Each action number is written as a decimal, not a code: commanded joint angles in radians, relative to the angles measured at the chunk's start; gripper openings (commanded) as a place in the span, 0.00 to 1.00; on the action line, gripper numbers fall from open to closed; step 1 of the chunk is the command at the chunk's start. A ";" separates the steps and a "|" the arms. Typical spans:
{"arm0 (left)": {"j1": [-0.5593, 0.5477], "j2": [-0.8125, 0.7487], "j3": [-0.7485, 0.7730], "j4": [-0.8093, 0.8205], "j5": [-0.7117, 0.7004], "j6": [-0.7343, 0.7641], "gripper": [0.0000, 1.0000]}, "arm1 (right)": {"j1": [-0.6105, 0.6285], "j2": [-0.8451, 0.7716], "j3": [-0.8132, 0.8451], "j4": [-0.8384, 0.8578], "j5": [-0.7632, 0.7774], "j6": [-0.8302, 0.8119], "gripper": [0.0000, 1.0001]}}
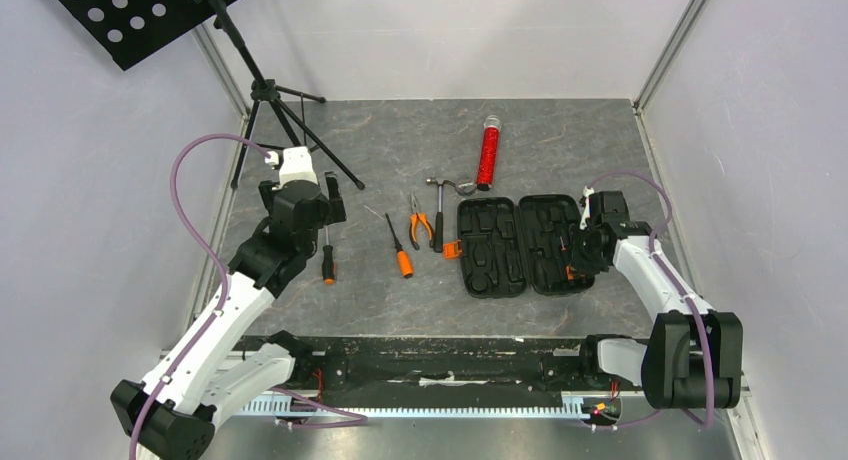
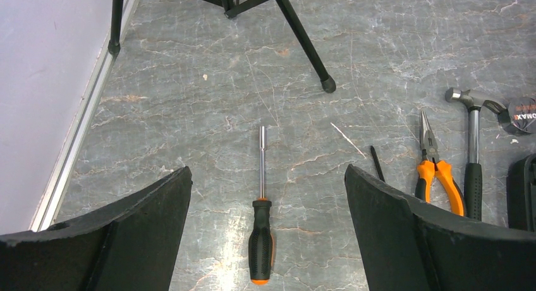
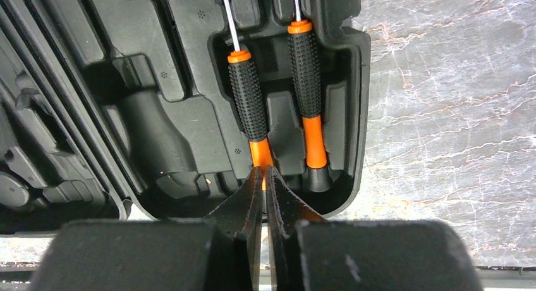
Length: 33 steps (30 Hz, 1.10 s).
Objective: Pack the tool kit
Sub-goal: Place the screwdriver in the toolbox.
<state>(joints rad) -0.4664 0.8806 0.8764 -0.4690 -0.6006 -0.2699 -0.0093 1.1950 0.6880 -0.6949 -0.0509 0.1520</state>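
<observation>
Inside the case [image 3: 158, 133], two screwdrivers [image 3: 249, 101] by the closed right gripper [image 3: 263, 172]

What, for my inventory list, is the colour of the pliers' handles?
Orange; the pliers show best in the left wrist view.

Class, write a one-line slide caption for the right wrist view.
Shut right claw at the handle end of one screwdriver, beside a second screwdriver, both slotted in the black case.
</observation>
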 commanded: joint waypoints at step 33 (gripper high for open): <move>0.012 -0.029 -0.008 0.043 -0.044 0.063 0.96 | 0.032 0.246 0.009 0.043 0.088 0.013 0.00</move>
<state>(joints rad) -0.4652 0.8711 0.8757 -0.4690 -0.6125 -0.2523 0.0181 1.3563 0.7429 -0.7048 0.0017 0.1745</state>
